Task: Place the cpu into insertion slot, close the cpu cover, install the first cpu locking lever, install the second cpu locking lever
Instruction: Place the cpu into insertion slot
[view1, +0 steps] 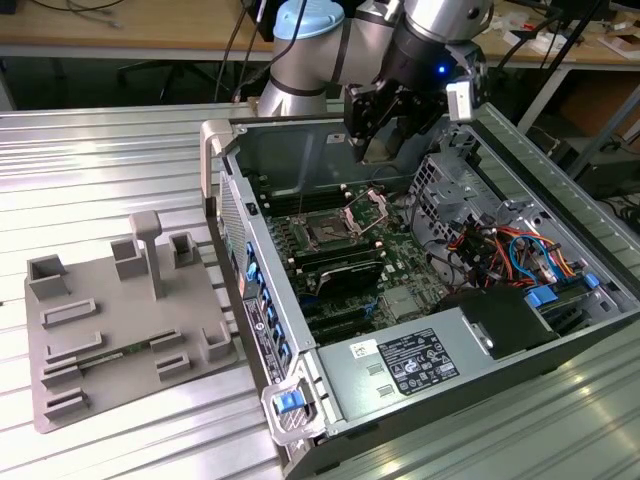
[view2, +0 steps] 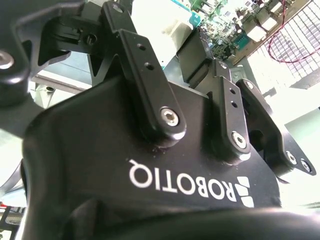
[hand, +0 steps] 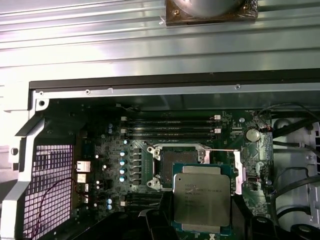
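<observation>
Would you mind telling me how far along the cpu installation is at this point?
Nothing is finished yet. In hand: the gripper is shut on the cpu, held above the board inside the open case. The insertion slot is empty and dark, and the cpu cover stands raised open. Left: seating the cpu, closing the cover, then both locking steps.

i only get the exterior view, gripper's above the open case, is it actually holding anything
Observer: Yes. The first wrist view shows the gripper clamped on the small flat square cpu with the silver-grey metal top.
Operator: is it in the socket yet
Observer: No. The small square dark insertion slot sits empty, and the cpu hangs clear of it, metal top up.
</observation>
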